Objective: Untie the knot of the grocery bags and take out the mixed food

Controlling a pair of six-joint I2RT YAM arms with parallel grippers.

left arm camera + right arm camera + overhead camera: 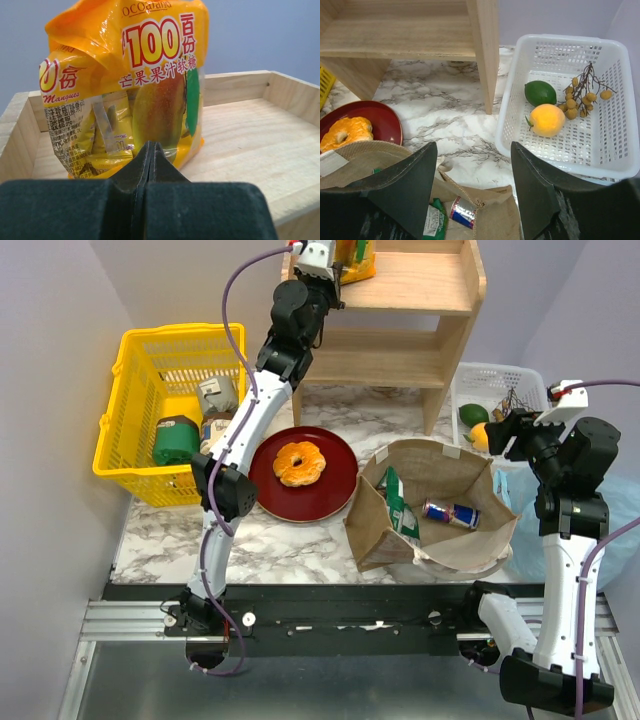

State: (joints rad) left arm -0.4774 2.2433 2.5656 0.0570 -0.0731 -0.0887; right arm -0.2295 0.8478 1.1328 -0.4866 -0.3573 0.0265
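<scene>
The yellow-orange snack packet [125, 85] stands upright on the wooden rack's top shelf [250, 135]. My left gripper [150, 145] is shut, its tips right at the packet's lower front, with nothing showing between them. The open brown paper bag [375, 532] holds the dark-green chip bag [400, 506] and the red-blue drink can [450, 513]. My right gripper [473, 147] hangs open and empty above the bag's far right corner. The doughnut [299, 463] lies on a red plate [335, 492]. The green fruit [540, 92] and the orange fruit [547, 120] lie in the white mesh tray [620, 165]. The light-blue bag [622, 502] lies behind my right arm.
A yellow basket [125, 415] with jars and packs stands at the left. The wooden rack [440, 335] fills the back middle, with its post just left of the tray. A sprig of small brown fruit [582, 92] lies in the tray.
</scene>
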